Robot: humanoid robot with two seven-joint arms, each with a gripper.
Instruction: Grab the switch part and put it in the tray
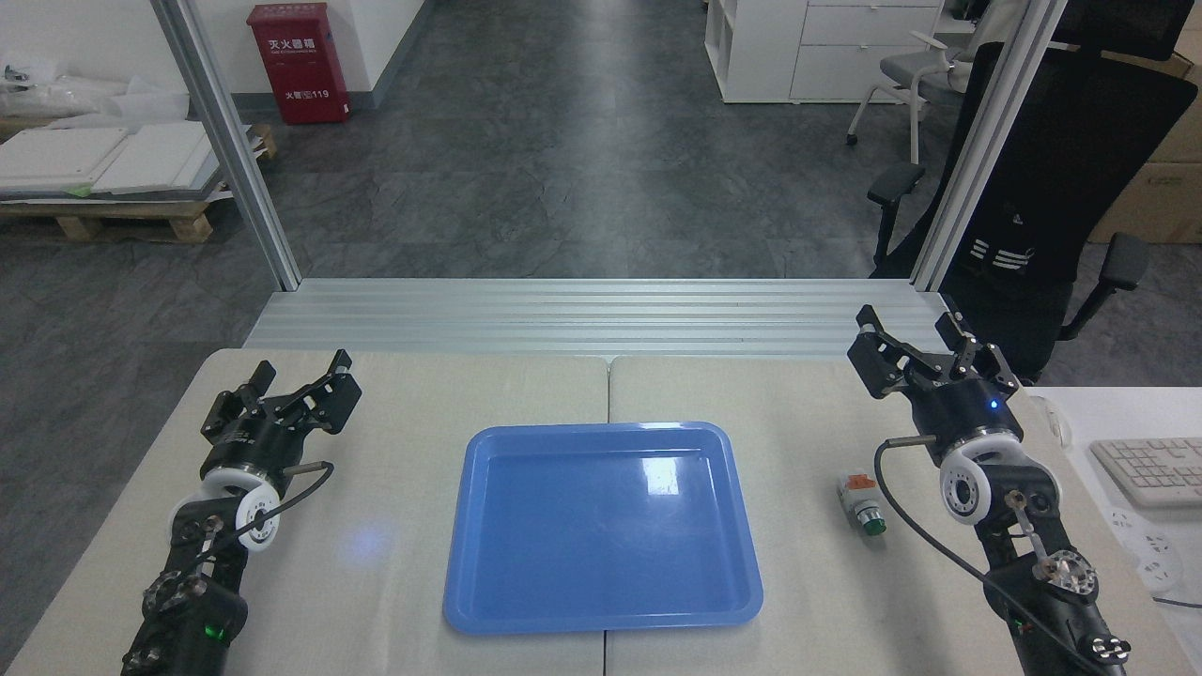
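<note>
**Switch part sits on the table, next to the tray**

A big blue tray point(602, 526) lies flat in the middle of a pale table point(394, 582). The tray is shiny, with round corners and a raised rim. Nothing is inside it.

The switch part point(862, 503) lies on its side on the table, to the right of the tray. It is near the tray but does not touch it. Its green button end points toward the near edge of the table. Its orange and white block end points away.

The right gripper point(918, 340) is up above the far right part of the table. Its black fingers are spread apart and hold nothing. The switch part lies close to the right arm, down by the white ring at its wrist, and the gripper is farther back than the switch part. A black cable loops from that arm over the table.

The left gripper point(299, 377) is on the far left side of the table, well apart from the tray. Its fingers are also spread apart and hold nothing.

A white keyboard point(1148, 468) lies at the right edge. Behind the table are a gray floor, a red box point(299, 62) and a black chair point(1052, 178).
</note>
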